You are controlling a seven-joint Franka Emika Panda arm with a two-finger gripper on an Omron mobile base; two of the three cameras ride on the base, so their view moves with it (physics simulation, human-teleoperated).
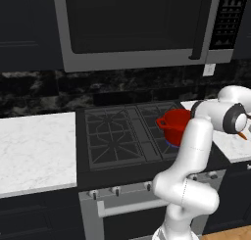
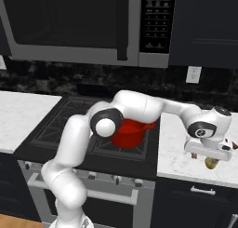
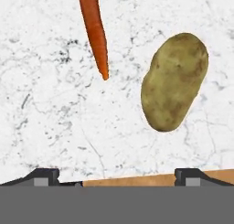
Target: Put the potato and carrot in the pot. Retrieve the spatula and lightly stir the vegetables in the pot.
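over the white marble counter [image 2: 179, 159] to the right of the stove [image 1: 122, 136], the white arm [image 1: 193, 151] reaches out and holds its gripper [image 2: 210, 155] above the two vegetables, jaws spread as wide as they go and holding nothing. the red pot [image 2: 128, 134] sits on the stove's right-hand burners, close to the counter's left edge, partly hidden behind the arm and with nothing visible in it from these angles. the potato [image 3: 173, 81] lies on the marble near the counter's front edge, just below the gripper in the right base view, and the carrot [image 3: 95, 31] lies beside it, close but apart, its thin tip pointing toward the front edge. the two finger tips [image 3: 194, 176] frame the lower part of the hand view, and the potato sits off to one side of the gap between them rather than in it. the step appears to be the first pickup, most likely the potato. done well, it calls for centring the hand over the potato, turning the jaws across its narrow width, then lowering straight down and closing gently so the rounded lump does not squirt out sideways or nudge the carrot. the spatula's place cannot be told.
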